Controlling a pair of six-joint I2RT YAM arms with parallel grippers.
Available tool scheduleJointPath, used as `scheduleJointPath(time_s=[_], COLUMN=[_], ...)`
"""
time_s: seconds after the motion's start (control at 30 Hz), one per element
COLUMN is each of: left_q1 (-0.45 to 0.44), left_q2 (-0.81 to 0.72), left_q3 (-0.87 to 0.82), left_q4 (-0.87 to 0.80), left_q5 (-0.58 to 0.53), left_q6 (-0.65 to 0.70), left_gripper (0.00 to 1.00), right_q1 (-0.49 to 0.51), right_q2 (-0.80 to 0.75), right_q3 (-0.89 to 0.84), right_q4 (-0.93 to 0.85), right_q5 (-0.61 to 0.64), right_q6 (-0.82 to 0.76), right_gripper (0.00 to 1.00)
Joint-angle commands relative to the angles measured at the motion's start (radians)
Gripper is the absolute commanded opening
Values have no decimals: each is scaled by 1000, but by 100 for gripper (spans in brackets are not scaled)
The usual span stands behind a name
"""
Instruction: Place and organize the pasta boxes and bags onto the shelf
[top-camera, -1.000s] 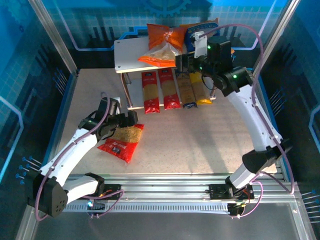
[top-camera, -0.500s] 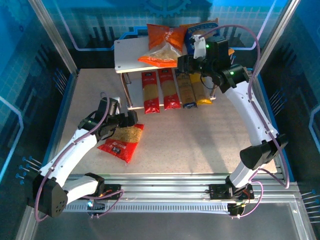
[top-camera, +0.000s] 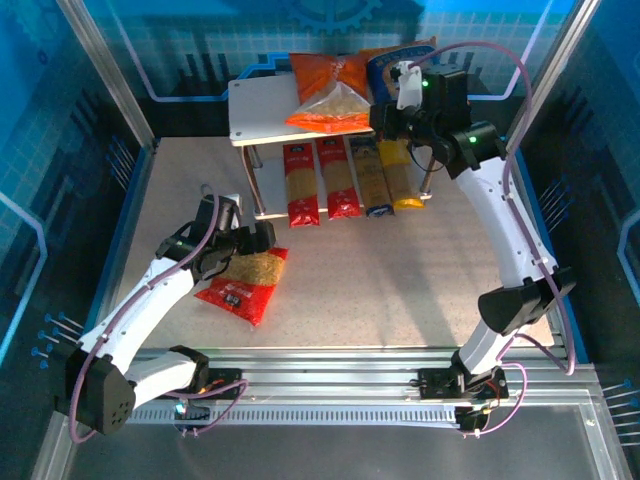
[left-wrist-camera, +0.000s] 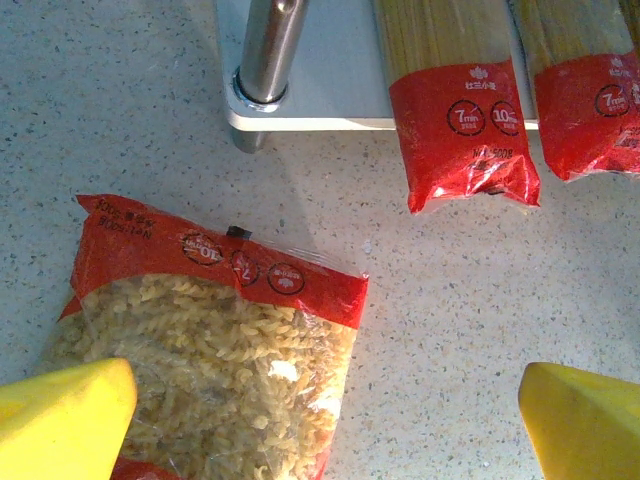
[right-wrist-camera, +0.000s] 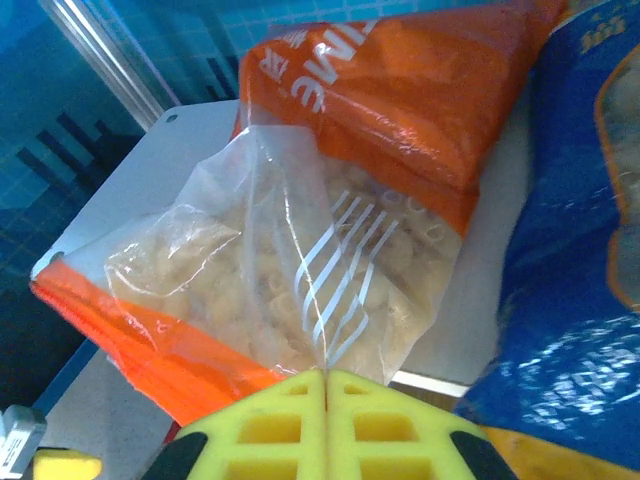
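Observation:
The orange bag (top-camera: 330, 95) (right-wrist-camera: 330, 230) lies on the top board of the shelf (top-camera: 255, 110), beside the blue bag (top-camera: 390, 70) (right-wrist-camera: 580, 250). My right gripper (top-camera: 385, 118) (right-wrist-camera: 325, 375) is shut, pinching the clear film at the orange bag's near edge. The red bag (top-camera: 245, 282) (left-wrist-camera: 210, 350) lies flat on the table. Just above it hangs my left gripper (top-camera: 250, 245) (left-wrist-camera: 325, 420), open, with the bag's right edge under the gap. On the lower board lie two red pasta boxes (top-camera: 300, 185) (top-camera: 340, 180), a dark blue one (top-camera: 372, 180) and a yellow one (top-camera: 403, 180).
A metal shelf leg (left-wrist-camera: 265, 50) stands just beyond the red bag. The ends of the red packs (left-wrist-camera: 460, 130) (left-wrist-camera: 590, 110) overhang the lower board's front edge. Blue enclosure walls (top-camera: 60, 200) surround the table.
My right gripper has shut on the orange bag's film and moved to the right, dragging the bag's near edge to the right along the top board. The left arm has stayed still.

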Motion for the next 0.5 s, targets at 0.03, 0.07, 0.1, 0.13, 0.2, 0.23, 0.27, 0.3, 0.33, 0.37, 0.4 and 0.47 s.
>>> scheduleJointPath(time_s=[0.03, 0.07, 0.1, 0.13, 0.2, 0.23, 0.27, 0.3, 0.33, 0.37, 0.4, 0.47], left_q1=[8, 9, 9, 9, 9, 8, 8, 9, 10, 9, 8, 8], left_q2=[-20, -20, -19, -19, -18, -16, -15, -16, -15, -15, -15, -16], left_q3=[15, 15, 14, 14, 15, 15, 17, 18, 20, 21, 21, 22], left_q4=[-20, -21, -21, -21, -24, -24, -24, -24, -24, -24, -23, -23], left_q5=[4, 2, 3, 1, 1, 1, 0, -1, 1, 2, 3, 3], left_q6=[13, 14, 15, 15, 16, 17, 17, 16, 16, 16, 13, 13], left_gripper=[99, 99, 99, 99, 99, 99, 99, 99, 99, 99, 99, 99], right_q1=[-26, -25, -27, -29, -35, -37, -36, -35, -34, -32, -31, -23], right_q2=[8, 4, 1, -5, -23, -36, -54, -72, -88, -106, -120, -147], right_q3=[35, 25, 16, 7, -22, -34, -51, -64, -70, -79, -85, -98], right_q4=[-11, -9, -8, -3, 22, 43, 77, 110, 139, 172, 199, 266], right_q5=[16, 18, 25, 29, 15, -1, -14, -16, -17, -5, 1, 20], right_q6=[-16, -16, -17, -18, -15, -19, -22, -20, -25, -24, -26, -31], right_gripper=[4, 5, 4, 4, 17, 30, 38, 42, 45, 46, 46, 46])
